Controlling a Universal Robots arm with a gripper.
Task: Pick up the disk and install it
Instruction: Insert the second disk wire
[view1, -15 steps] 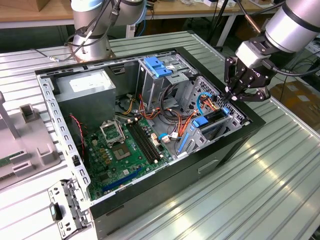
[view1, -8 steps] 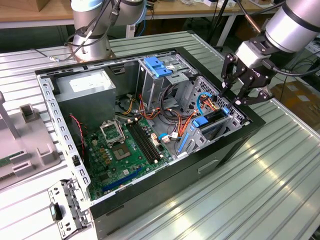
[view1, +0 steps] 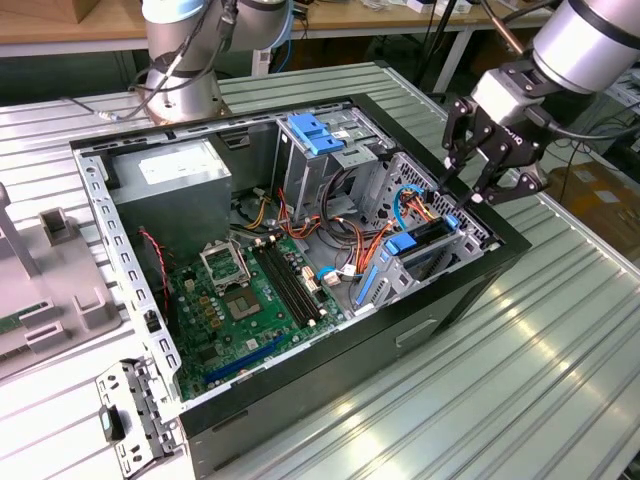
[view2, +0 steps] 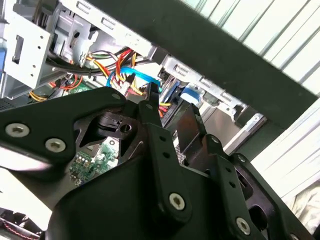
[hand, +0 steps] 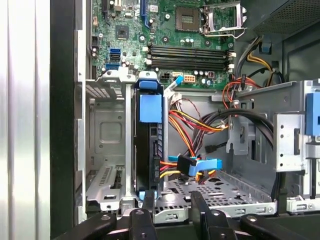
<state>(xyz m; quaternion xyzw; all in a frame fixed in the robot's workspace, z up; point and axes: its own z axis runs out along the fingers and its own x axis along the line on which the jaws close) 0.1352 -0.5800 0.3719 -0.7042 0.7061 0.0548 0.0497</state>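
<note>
The disk (view1: 428, 243) stands on edge in a slot of the grey drive cage (view1: 470, 225), at the corner of the open computer case on the exterior view's right. Its blue carrier rails show at both ends. In the first wrist view the disk (hand: 151, 145) is a dark slab with a blue tab on it, seated between the cage walls. My gripper (view1: 472, 195) hangs just above the disk, open, with nothing between its black fingers (hand: 141, 217). In the second wrist view the gripper (view2: 170, 112) points down into the cage over the cables.
The black case (view1: 330, 350) lies on its side on a ribbed metal table. Inside are the motherboard (view1: 245, 295), a grey power-supply box (view1: 170, 185), a blue bracket (view1: 315, 132) on the rear cage, and loose orange, red and blue cables (hand: 195, 165). A grey fixture (view1: 50, 290) stands at the exterior view's left.
</note>
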